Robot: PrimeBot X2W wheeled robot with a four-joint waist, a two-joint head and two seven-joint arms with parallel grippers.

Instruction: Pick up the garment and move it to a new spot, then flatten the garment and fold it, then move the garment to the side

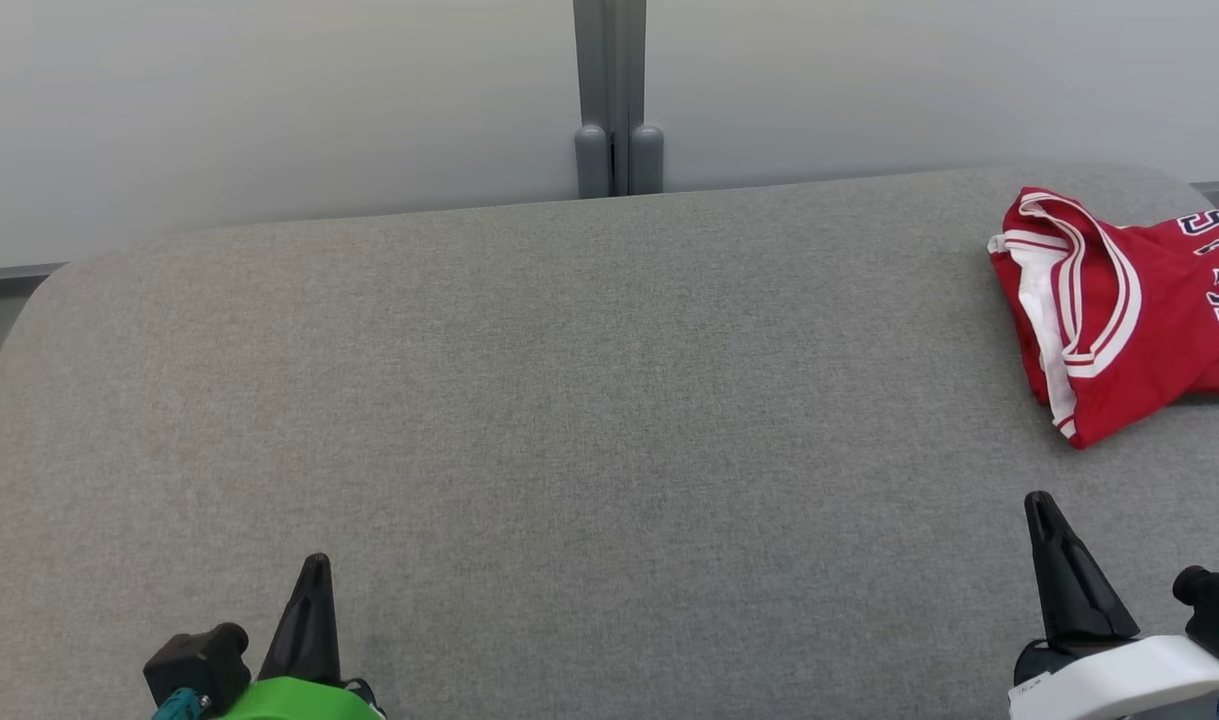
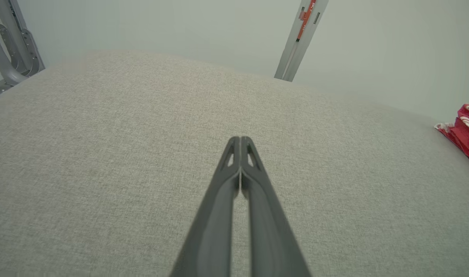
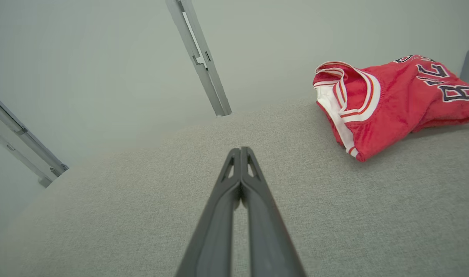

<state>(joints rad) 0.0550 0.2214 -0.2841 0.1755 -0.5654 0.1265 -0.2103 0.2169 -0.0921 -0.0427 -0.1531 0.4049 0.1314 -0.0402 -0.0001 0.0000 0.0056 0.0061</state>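
Left gripper (image 1: 316, 570) and right gripper (image 1: 1041, 505) sit closed and empty; the right, nearer the jersey (image 1: 1119, 310), should open before pinching its bunched edge.

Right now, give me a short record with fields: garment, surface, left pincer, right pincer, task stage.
garment: red jersey, crumpled, white trim, dark lettering, lying at the far right of the surface
surface: grey fabric top
left pincer: shut, holding nothing, over bare fabric
right pincer: shut, holding nothing, apart from the jersey
task stage: jersey not yet picked up
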